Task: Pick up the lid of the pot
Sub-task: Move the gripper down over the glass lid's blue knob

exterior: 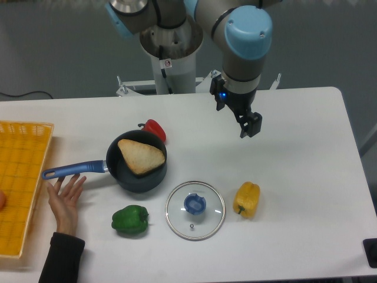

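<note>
The pot lid (195, 210) lies flat on the white table at front centre; it is round clear glass with a metal rim and a blue knob. My gripper (250, 125) hangs well above and behind it, toward the right, pointing down. Its black fingers stand wide apart and open, with nothing between them. Left of the lid sits a dark pot (139, 183) with a blue handle (73, 170), holding a slice of toast (141, 156).
A yellow pepper (246, 199) stands just right of the lid and a green pepper (130, 219) just left. A red pepper (155, 129) sits behind the pot. A person's hand (66, 198) rests by the pot handle. A yellow basket (21, 183) lies at the left edge.
</note>
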{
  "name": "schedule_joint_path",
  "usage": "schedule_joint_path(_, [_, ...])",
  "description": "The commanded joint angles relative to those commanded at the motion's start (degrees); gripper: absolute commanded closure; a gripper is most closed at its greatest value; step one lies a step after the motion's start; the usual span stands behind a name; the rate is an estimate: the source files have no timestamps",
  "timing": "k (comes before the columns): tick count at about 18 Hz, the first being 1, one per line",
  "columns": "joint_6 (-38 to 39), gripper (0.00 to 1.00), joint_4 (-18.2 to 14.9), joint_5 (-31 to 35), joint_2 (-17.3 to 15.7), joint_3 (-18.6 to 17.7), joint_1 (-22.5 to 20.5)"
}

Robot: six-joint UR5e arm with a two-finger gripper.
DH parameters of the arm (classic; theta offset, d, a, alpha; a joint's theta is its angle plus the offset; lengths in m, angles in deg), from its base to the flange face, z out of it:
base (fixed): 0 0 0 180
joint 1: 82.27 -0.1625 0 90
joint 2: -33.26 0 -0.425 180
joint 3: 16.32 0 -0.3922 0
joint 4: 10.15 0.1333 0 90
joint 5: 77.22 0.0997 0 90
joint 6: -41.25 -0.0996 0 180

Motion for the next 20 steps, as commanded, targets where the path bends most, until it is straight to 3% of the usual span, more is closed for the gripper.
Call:
schedule_joint_path(3, [6.8, 0.00, 2.6, -6.2, 1.1, -0.6, -0.2])
schedule_joint_path(7, [11.4, 0.00, 7.6, -6.7, 3.1, -1.2, 0.6])
schedule_joint_path(11, [29.1, 0.00, 15.2, -6.1, 6.7, -1.0, 4.7])
schedule_joint_path(16, [35.4, 0.00, 16.4, -5.7, 9.6, -0.8, 7.6])
schedule_joint_path(20, [38.2, 0.00, 20.7, -5.4, 13.0, -0.2, 9.8])
